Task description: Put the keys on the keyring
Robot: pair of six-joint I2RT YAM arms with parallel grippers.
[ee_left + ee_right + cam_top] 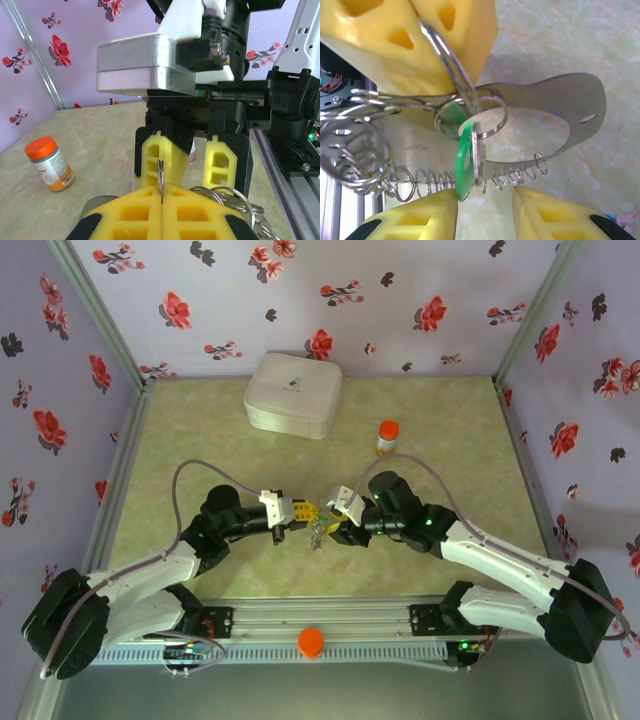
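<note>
The keyring (570, 100) is a thin metal band loop with a coil spring and several split rings (355, 150); it hangs between both grippers above the table (318, 532). My left gripper (161, 189) is shut on one split ring (160, 175), which stands edge-up between its yellow pads. Across from it, my right gripper (484, 200) is open. A key with a green head (464, 165) hangs from a small ring (492, 117) just above the right gripper's left fingertip, touching its edge. In the top view the left gripper (298, 512) and right gripper (338, 518) nearly meet.
An orange-capped bottle (387, 437) stands behind the grippers, seen also as the bottle (50, 164) on the left. A white box (293, 393) sits at the back. An orange knob (311, 641) is on the front rail. Flowered walls enclose three sides.
</note>
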